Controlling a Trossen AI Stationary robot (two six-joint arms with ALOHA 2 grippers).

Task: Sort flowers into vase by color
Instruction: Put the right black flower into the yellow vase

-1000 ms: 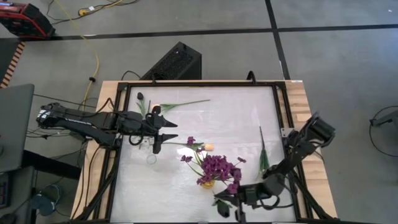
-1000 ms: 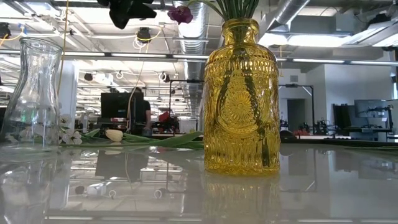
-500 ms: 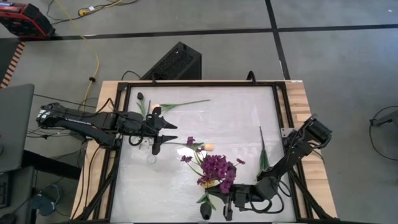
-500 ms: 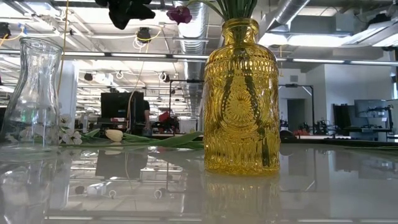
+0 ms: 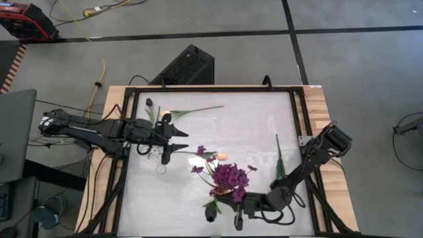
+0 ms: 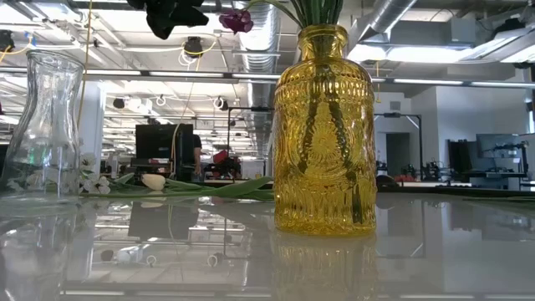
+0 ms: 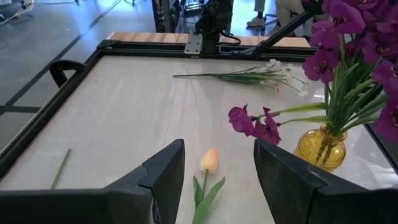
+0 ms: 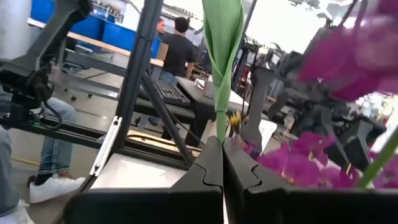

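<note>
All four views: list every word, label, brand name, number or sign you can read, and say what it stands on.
None can be read.
Yellow vase: embossed pattern only, no lettering.
Clear vase: unmarked.
Room monitors: too small and blurred to read.

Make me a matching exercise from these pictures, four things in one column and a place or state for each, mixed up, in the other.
Things:
1. yellow glass vase
2. clear glass vase
3. cream-peach tulip
4. right gripper

Places or states:
A. empty, standing upright
B. shut on a green stem
C. holds the purple flowers
D. lying flat on the table, ahead of the open left gripper

Pairs: 1-C, 2-A, 3-D, 4-B
</note>
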